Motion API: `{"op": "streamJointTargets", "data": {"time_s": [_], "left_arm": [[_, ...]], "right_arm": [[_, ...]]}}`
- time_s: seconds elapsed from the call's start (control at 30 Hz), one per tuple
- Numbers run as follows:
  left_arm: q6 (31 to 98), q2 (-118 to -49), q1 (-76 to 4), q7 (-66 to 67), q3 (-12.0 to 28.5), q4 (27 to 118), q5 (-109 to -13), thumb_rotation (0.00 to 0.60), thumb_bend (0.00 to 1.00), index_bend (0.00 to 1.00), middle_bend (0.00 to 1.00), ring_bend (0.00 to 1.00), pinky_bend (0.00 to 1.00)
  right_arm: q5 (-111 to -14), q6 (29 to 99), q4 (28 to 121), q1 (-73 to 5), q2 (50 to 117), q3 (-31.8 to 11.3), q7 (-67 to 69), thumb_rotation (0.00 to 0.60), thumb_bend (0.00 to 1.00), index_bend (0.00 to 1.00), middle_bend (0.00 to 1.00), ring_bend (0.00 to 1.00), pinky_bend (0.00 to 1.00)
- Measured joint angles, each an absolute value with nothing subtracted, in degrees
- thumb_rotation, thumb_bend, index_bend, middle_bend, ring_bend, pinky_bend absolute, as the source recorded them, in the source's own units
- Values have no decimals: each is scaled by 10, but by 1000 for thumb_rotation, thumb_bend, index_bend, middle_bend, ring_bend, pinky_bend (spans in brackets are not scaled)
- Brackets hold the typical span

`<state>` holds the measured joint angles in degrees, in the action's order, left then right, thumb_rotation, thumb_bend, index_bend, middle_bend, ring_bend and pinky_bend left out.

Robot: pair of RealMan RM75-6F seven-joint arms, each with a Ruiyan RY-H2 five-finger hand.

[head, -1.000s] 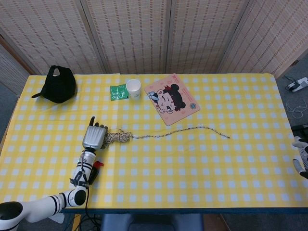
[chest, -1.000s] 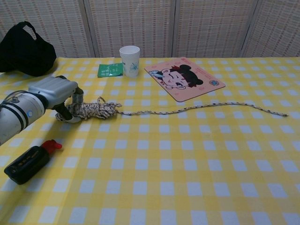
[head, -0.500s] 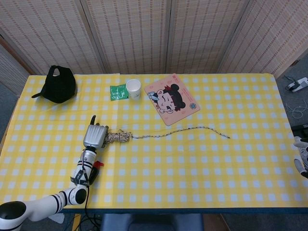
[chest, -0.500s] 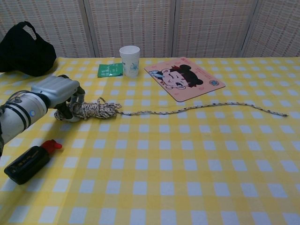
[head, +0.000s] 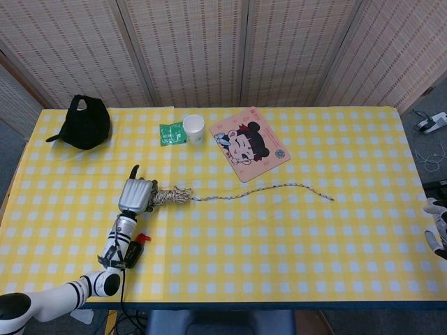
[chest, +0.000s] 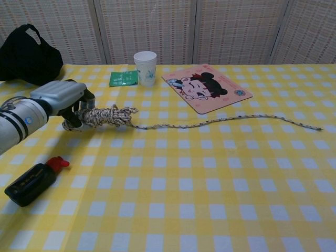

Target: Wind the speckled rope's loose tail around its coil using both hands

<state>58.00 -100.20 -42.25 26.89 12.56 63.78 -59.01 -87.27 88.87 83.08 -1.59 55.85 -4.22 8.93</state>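
While the left hand (chest: 62,100) gripped the near end of the speckled rope's coil (chest: 107,116), its fingers curled around the bundle, the coil sat just off the yellow checked tablecloth (chest: 210,178) toward the table's left side. From the coil the loose tail (chest: 226,121) ran out unwound to the right in a shallow wave, lying flat on the cloth and passing just in front of the pink cartoon mouse pad (chest: 206,86). The pad bore a drawing of a winking girl with dark buns; small print near its corner was too fine to read. A white paper cup (chest: 145,67) with a faint pattern stood behind the coil, beside a green packet (chest: 124,78) whose lettering was illegible. A black cap (chest: 29,55) rested at the far left corner, and a black bottle with a red cap (chest: 32,180) lay near the front edge. The right hand (head: 436,227) showed only at the frame's edge, off the table; whether its fingers were spread or closed could not be told.
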Motion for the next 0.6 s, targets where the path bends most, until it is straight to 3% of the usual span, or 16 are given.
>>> {"op": "streamJointTargets", "data": {"time_s": [0.6], "left_arm": [[640, -867, -385, 234, 106, 868, -687, 552, 290, 745, 718, 486, 0]], "right_arm": [[-886, 731, 897, -129, 559, -51, -13, 600, 382, 393, 291, 125, 177]]}}
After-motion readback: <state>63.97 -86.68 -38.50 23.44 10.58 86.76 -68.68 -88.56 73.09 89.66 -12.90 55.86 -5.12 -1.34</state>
